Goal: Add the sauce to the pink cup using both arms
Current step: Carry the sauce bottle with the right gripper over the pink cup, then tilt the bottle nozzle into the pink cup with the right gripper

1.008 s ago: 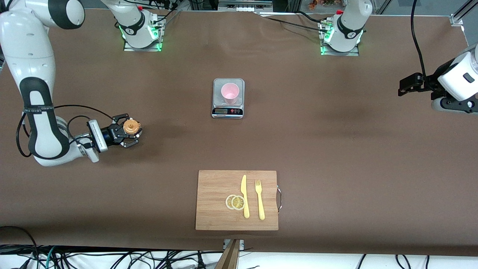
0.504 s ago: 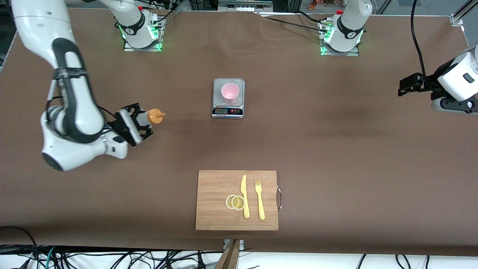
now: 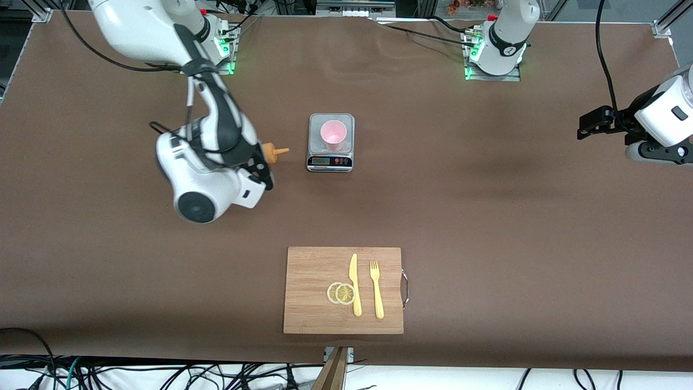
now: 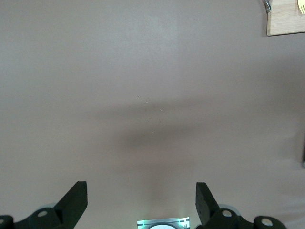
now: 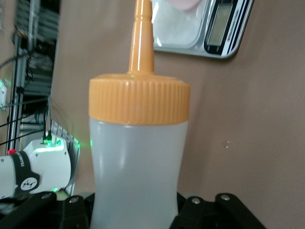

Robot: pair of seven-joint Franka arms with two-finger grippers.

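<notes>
The pink cup (image 3: 333,132) stands upright on a small silver kitchen scale (image 3: 331,160) at mid-table. My right gripper (image 3: 260,164) is shut on the sauce bottle (image 3: 270,153), held in the air on its side just beside the scale, toward the right arm's end of the table. Its orange nozzle points at the scale. In the right wrist view the bottle (image 5: 138,162) fills the space between the jaws of the right gripper (image 5: 138,212), with the scale (image 5: 224,28) past its tip. My left gripper (image 3: 584,125) waits, open and empty (image 4: 141,191), over the left arm's end of the table.
A wooden cutting board (image 3: 314,290) lies near the front camera with a yellow knife (image 3: 354,284), a yellow fork (image 3: 376,290) and two lemon slices (image 3: 341,293) on it. Its corner shows in the left wrist view (image 4: 286,21).
My right arm has carried the bottle from the right arm's end of the table to beside the scale, tipping it from upright onto its side. The left arm has not moved.
</notes>
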